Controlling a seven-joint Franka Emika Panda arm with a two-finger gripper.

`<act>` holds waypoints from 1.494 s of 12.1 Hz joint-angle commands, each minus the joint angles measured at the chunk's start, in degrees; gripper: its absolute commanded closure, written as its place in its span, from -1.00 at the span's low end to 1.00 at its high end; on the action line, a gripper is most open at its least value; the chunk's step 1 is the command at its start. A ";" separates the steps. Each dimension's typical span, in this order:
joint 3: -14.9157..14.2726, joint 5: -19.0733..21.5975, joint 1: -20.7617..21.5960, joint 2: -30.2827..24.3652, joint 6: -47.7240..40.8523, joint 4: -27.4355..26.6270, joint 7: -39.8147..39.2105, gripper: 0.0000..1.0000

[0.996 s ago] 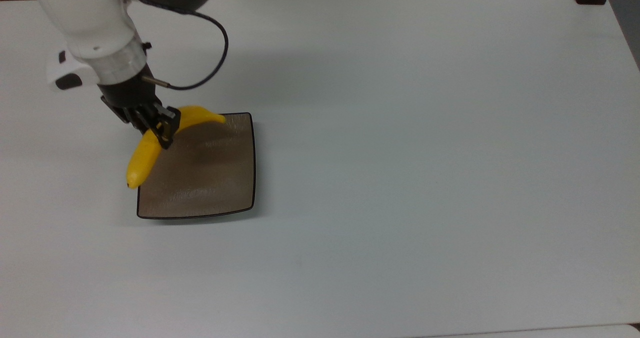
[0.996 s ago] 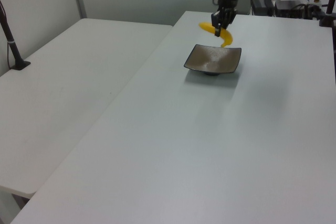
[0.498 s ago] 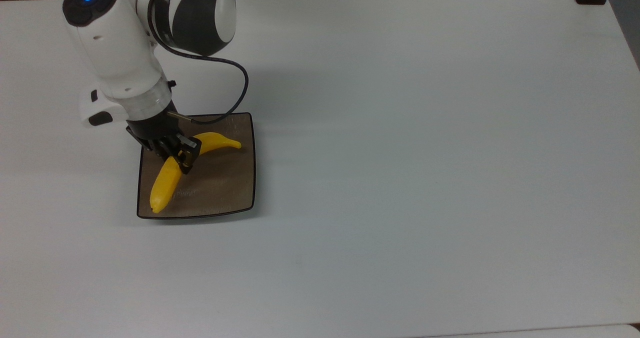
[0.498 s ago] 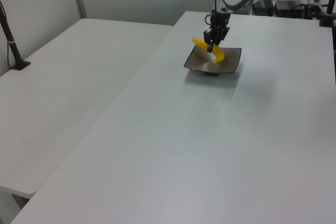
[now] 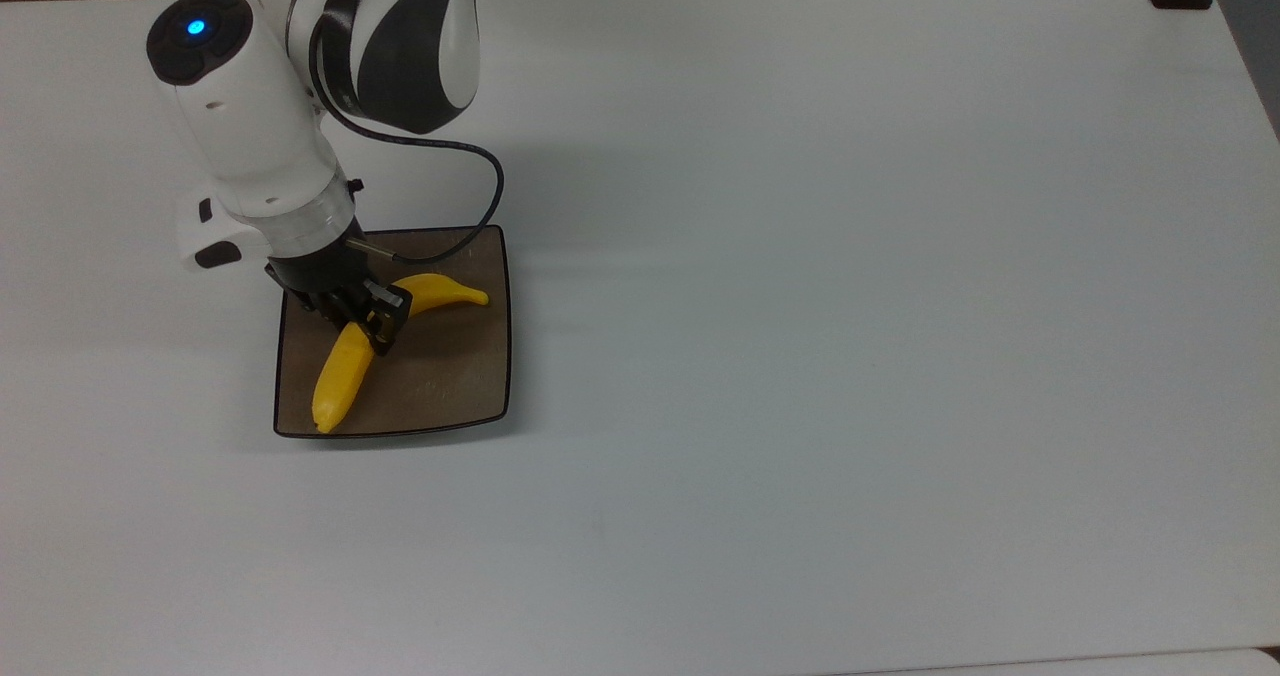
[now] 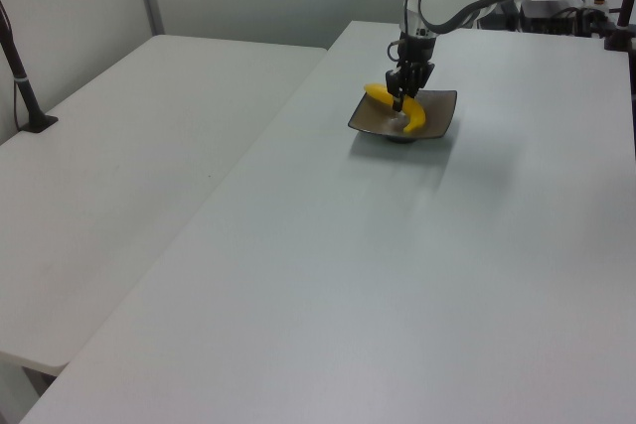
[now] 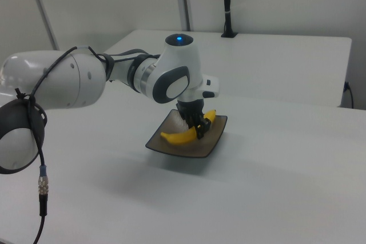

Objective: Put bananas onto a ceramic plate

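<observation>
1. The end effector (image 5: 372, 322) was pointing down over the ceramic plate (image 5: 450, 376) with its fingers pinched on the bananas (image 5: 345, 371), really just one yellow banana, gripped about at the middle of its curve.
2. In the top view, the fat end of the banana ran down and to the top view's left from the end effector and stopped near the plate's lower-left corner. The thin stem end poked out to the top view's right of the end effector.
3. The banana sat inside the plate's outline in that view. I couldn't tell if it was actually touching the plate surface or just above it.
4. The right view had the end effector (image 7: 199, 128) coming straight down onto the banana (image 7: 178, 137), with one end reaching toward the right view's left and the other peeking out behind the fingers, over the plate (image 7: 210, 142).
5. The left view showed the same thing from far off: end effector (image 6: 401, 104), banana (image 6: 412, 114), plate (image 6: 370, 116).
6. A black cable (image 5: 478, 218) looped off the wrist, passing over the plate's far edge above the end effector in the top view.
7. The plate sat on a plain white counter (image 5: 850, 306).
</observation>
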 commanded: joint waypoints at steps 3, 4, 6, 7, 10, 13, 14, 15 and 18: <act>-0.47 -0.04 0.41 -1.61 1.65 -1.65 -0.26 -1.00; -0.47 -0.04 0.33 -2.74 0.96 -1.65 -0.27 -1.00; -0.56 -0.22 -0.02 -7.65 -5.34 -2.26 -0.17 -1.00; -0.73 -0.22 -0.64 -10.81 -9.21 -2.35 -0.18 -1.00; -1.44 -0.91 -0.82 -20.91 -22.03 -2.35 -0.35 -1.00; -1.44 -2.15 0.23 -29.36 -33.65 -2.44 -0.35 -1.00; -1.44 -2.15 1.28 -31.65 -36.64 -2.44 -0.44 -1.00; -1.35 -2.15 2.60 -33.24 -38.67 -2.44 -0.53 -1.00; -0.74 -2.41 9.71 -34.83 -39.04 -4.28 0.26 -1.00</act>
